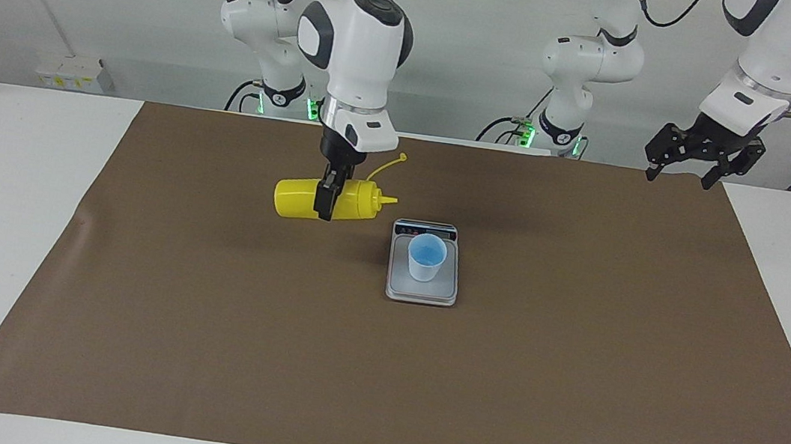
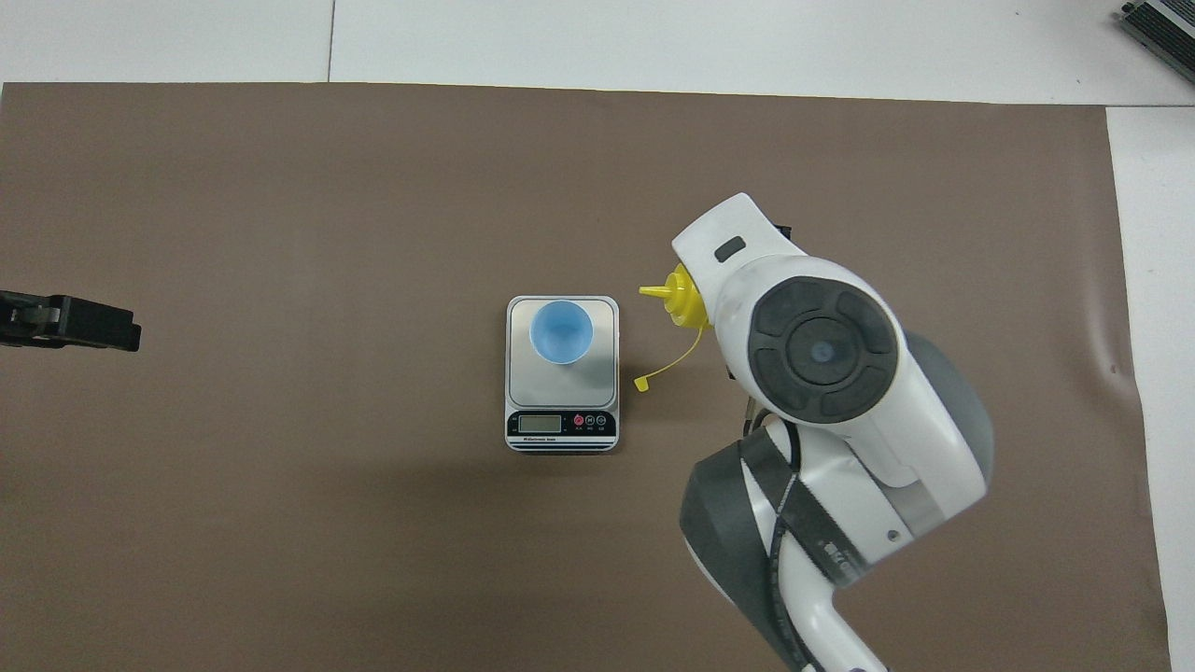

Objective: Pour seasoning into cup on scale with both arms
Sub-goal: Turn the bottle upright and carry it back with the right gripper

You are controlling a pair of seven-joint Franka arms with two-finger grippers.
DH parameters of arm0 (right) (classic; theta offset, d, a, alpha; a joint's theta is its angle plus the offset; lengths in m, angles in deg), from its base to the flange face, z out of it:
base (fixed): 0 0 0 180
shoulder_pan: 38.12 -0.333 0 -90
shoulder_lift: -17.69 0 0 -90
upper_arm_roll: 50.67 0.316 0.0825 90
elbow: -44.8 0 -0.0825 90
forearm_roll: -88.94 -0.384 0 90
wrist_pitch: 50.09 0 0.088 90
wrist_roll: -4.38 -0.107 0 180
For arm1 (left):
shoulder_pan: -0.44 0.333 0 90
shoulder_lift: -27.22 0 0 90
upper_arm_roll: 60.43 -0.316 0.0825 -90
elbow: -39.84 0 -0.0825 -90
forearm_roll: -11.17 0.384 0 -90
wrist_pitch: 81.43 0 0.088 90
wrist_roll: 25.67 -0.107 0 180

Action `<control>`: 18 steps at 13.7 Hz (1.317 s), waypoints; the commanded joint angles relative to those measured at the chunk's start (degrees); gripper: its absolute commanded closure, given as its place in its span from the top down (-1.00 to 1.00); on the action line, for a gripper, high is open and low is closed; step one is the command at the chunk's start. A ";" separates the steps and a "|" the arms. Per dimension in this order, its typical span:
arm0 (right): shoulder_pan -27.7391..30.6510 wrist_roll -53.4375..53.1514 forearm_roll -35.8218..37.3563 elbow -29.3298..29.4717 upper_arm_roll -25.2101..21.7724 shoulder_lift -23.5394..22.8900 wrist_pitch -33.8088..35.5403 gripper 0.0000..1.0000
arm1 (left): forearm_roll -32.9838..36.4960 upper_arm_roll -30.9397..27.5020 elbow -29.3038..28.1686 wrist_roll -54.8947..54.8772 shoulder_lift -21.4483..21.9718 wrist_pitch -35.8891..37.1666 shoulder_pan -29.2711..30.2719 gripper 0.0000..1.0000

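Observation:
My right gripper is shut on the yellow seasoning bottle, holding it on its side in the air over the brown mat, toward the right arm's end from the scale. The nozzle points at the scale, and the cap strap hangs loose. The light blue cup stands upright on the silver scale at mid table, apart from the bottle. In the overhead view the right arm's wrist hides the gripper and most of the bottle; the cup and scale show fully. My left gripper waits open, raised over the table's edge at the left arm's end.
A brown mat covers most of the white table. A black cable loops down from the right arm. A dark device corner lies on the table at the corner farthest from the robots, at the right arm's end.

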 commanded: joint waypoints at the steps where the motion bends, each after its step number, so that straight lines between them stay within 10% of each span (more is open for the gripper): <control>1: 4.70 6.99 -7.72 -3.39 0.44 3.92 -0.71 -1.00 | -0.38 0.27 -0.93 -0.62 1.14 0.44 0.71 1.00; 18: 30.38 63.32 -83.64 -21.48 0.26 4.45 -13.89 -1.00 | -0.29 0.27 -0.93 -0.62 1.14 0.44 0.71 1.00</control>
